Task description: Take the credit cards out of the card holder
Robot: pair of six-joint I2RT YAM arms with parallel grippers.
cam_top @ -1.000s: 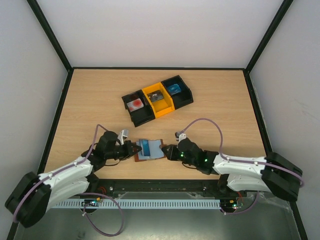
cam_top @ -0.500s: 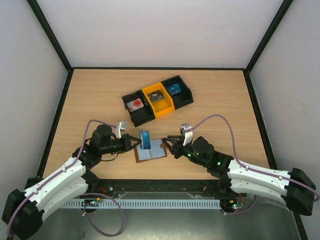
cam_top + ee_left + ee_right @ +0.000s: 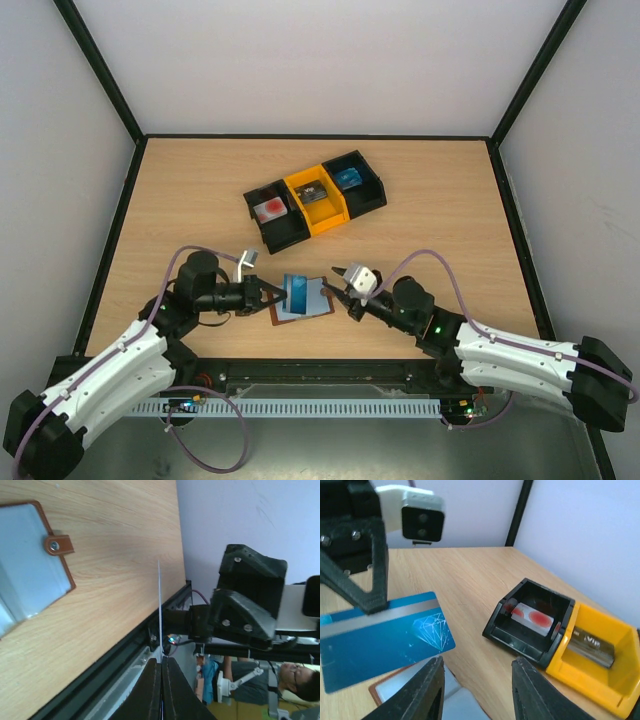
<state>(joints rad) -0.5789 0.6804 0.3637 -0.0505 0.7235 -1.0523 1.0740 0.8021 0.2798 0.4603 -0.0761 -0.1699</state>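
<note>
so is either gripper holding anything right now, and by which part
The left gripper pinches the blue card by its stripe-side edge; the right gripper is open and empty.

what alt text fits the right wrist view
A blue card, pinched by the left claw, hangs above an open brown card holder on a wooden table. The open right claw frames the bottom edge, with a black bin and a yellow bin at right.

Left arm stretched out and raised, left gripper (image 3: 274,292) pinched tight on the blue card (image 3: 297,290). Right gripper (image 3: 344,290) faces it, jaws apart, holding nothing.
</note>
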